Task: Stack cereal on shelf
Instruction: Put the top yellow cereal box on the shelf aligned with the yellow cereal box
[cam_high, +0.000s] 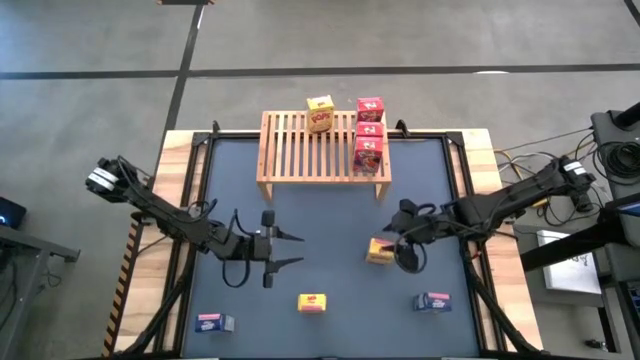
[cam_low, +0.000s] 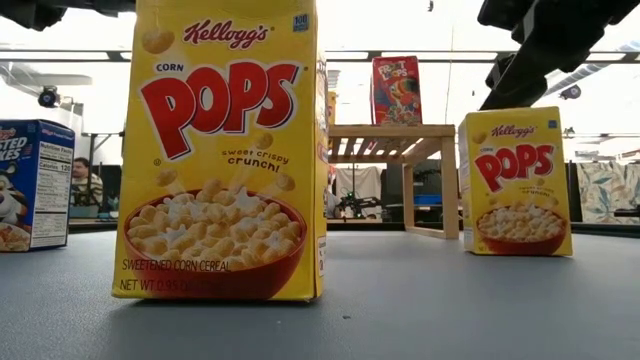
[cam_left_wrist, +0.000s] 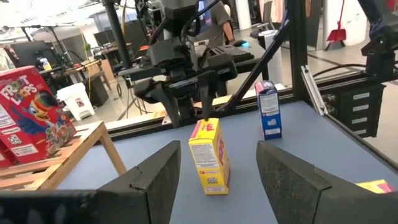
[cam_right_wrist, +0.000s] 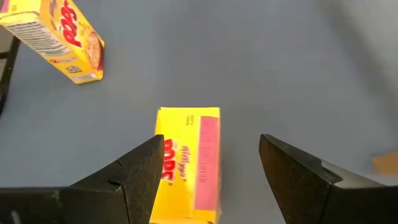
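Note:
The wooden shelf (cam_high: 320, 150) stands at the table's far side, bearing one yellow cereal box (cam_high: 320, 113) and three red ones (cam_high: 369, 130) in a row. A second yellow box (cam_high: 379, 251) stands upright on the mat right of centre. My right gripper (cam_right_wrist: 211, 149) hangs open over its top, one finger on each side; a clear gap shows at one finger. My left gripper (cam_high: 297, 250) is open at mid-table, level, pointing toward that box (cam_left_wrist: 210, 155) from the left, with nothing between its fingers. My right gripper comes at the yellow box's top end (cam_right_wrist: 186, 124) slanting down from the right. One finger (cam_right_wrist: 140, 171) overlaps the box's printed face. I cannot tell whether it touches. The box stands on its base on the mat.
A third yellow box (cam_high: 312, 302) stands near the front edge at centre, large in the low view (cam_low: 225, 150). A blue box (cam_high: 432, 301) is at the front right, another (cam_high: 214, 323) at the front left. Bare mat lies between the shelf and the grippers.

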